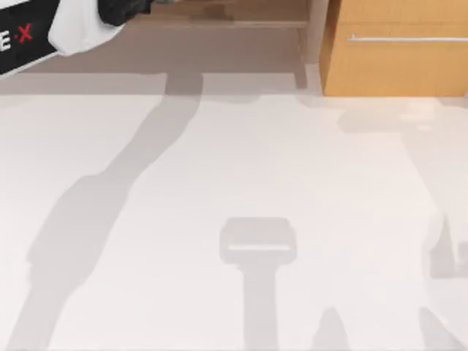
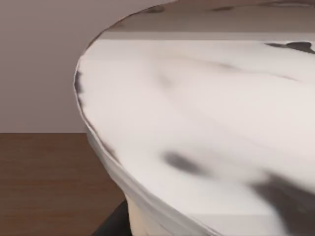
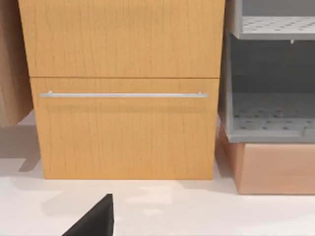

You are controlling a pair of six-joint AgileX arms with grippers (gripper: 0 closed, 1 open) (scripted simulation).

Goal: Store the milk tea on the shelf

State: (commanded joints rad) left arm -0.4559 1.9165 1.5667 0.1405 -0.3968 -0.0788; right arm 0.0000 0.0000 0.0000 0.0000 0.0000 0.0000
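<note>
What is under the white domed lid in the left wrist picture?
Below the lid only a pale strip of the milk tea cup shows, above brown wood of the shelf. The lid covers the rest of the cup and drink.

One milk tea (image 2: 206, 128), seen by its white domed lid; one shelf (image 1: 241, 29); one orange-tan cabinet (image 1: 398, 51) bearing one silver bar handle (image 1: 406, 39). One white table (image 1: 219, 183). One grey perforated rack (image 3: 270, 73) resting on one wooden box (image 3: 275, 167).

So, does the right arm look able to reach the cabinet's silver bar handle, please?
Probably yes: the handle faces the right wrist camera squarely, with bare table before the cabinet and nothing between. The left arm is away at the shelf.
</note>
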